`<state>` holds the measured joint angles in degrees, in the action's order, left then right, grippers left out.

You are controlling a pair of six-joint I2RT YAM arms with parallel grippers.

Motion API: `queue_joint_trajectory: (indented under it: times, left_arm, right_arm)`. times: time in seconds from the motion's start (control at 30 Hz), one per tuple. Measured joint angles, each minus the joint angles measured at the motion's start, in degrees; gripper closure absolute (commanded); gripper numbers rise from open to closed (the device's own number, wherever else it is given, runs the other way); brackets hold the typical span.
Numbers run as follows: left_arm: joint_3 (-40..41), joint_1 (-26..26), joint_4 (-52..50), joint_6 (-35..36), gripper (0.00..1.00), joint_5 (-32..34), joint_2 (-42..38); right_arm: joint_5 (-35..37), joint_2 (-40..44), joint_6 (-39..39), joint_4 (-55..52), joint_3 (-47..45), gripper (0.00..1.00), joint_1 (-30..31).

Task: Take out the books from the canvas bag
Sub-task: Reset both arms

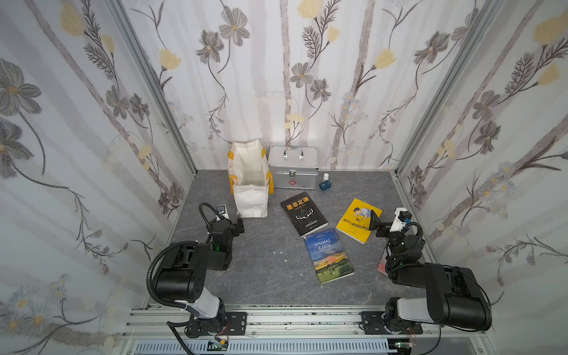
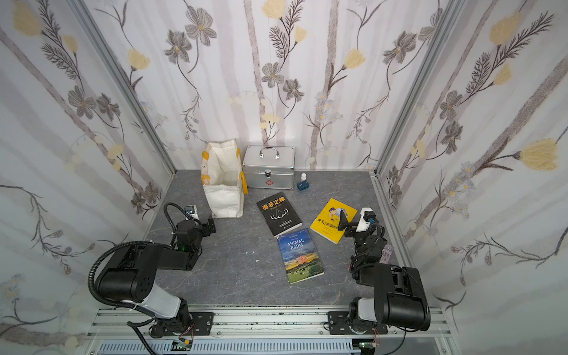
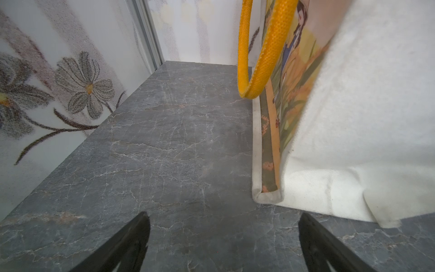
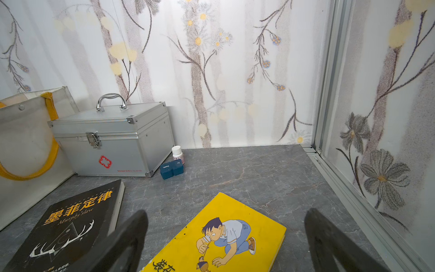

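Canvas bag [image 1: 250, 199] is stood upright at the back of the tabletop [image 1: 261, 270], just beside the silver case [image 1: 293, 167], mouth gaping upward. Its inside is seen in both top views and nothing book-like is made out there, though the lowest part behind the front wall is hidden. Three books are laid flat on the tabletop, covers up, clear of the bag: black book [image 1: 303, 213] nearest the bag, Animal Farm book [image 1: 329, 255] in front of it with corners close or touching, yellow book [image 1: 356, 219] toward the right arm. A thin pinkish-red book [image 2: 386, 253] is glimpsed at the tabletop's right edge, mostly covered by the right arm. Left pincer [image 3: 224, 235] is spread fully wide with nothing held, low near the bag's front corner, with the yellow strap [image 3: 259, 58] hanging ahead of it. Right pincer [image 4: 226, 235] is likewise spread fully wide and empty, held over the near end of the yellow book without gripping it. Task is judged done or all but done: four books are counted outside the bag and nothing more is seen to be pulled out; at most the hidden bag bottom could be checked
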<state>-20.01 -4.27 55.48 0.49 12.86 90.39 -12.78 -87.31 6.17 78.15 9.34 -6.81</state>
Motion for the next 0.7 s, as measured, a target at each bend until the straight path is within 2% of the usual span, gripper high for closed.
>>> queue_joint_trajectory:
  times: [0.5,0.57,0.7]
  left_arm:
    - [-0.15,0.13,-0.17,0.00,0.00,-0.09,0.00]
    - [-2.05,2.19,-2.43,-0.20,0.00,-3.96,0.00]
    - [-2.80,3.28,-3.43,-0.68,0.00,-6.71,0.00]
  right_arm:
    - [0.46,0.00,-0.02,0.00,0.11,0.00,0.07]
    - [0.46,0.00,-0.02,0.00,0.11,0.00,0.07]
    - [0.52,0.00,-0.04,-0.15,0.24,0.00,0.17]
